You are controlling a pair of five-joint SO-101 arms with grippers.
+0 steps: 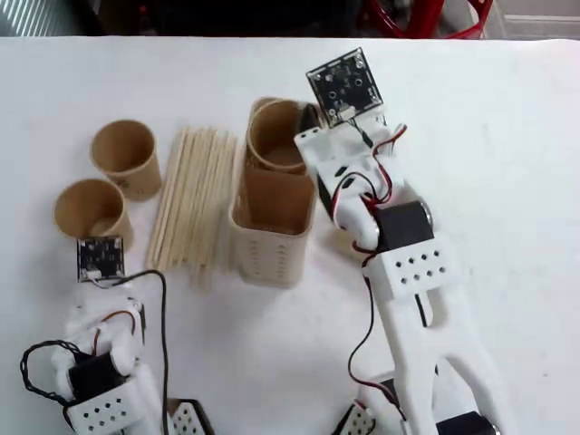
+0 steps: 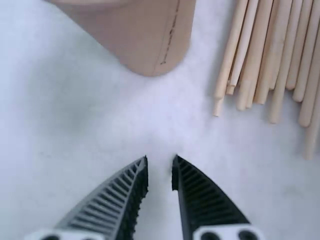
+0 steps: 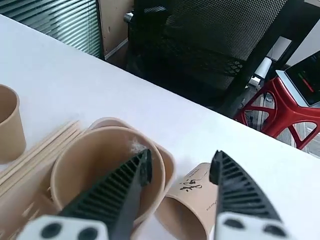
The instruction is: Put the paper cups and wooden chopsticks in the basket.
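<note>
Overhead, slim wooden chopsticks [image 1: 190,199] lie beside a perforated, seemingly plastic basket [image 1: 267,258].

White table [image 1: 507,109]; black mesh chair [image 3: 215,40]; red chair base [image 3: 285,100]; blinds [image 3: 50,20]

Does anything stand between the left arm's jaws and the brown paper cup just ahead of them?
Nothing visible. Only bare white table lies between the jaws of the left gripper and the brown paper cup; the pale wooden chopsticks lie off to the side.
</note>
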